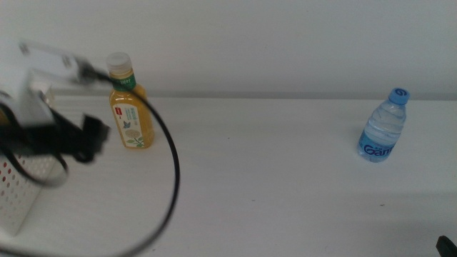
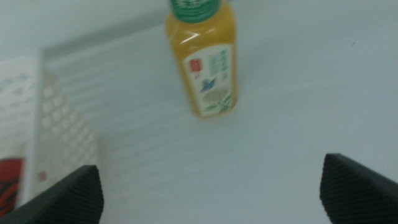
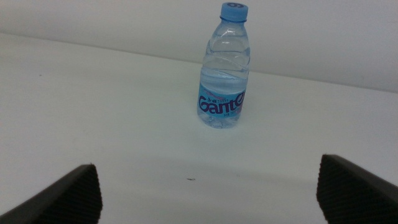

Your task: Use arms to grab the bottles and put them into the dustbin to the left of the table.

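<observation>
The yellow juice bottle (image 1: 129, 107) with a white cap and green label stands upright at the back left of the table (image 1: 271, 178). My left gripper (image 1: 91, 137) hovers just left of it, above the dustbin's (image 1: 20, 191) edge, open and empty. In the left wrist view the open gripper (image 2: 211, 193) frames the juice bottle (image 2: 205, 62) and the dustbin (image 2: 59, 130), with the red soda can (image 2: 11, 186) inside it. The clear water bottle (image 1: 383, 127) with a blue cap stands at the right. It shows in the right wrist view (image 3: 225, 74) ahead of my open right gripper (image 3: 208, 193).
A black cable (image 1: 170, 171) loops from the left arm over the table's left part. The right arm shows only as a dark tip (image 1: 447, 244) at the bottom right corner. A white wall (image 1: 285, 43) runs behind the table.
</observation>
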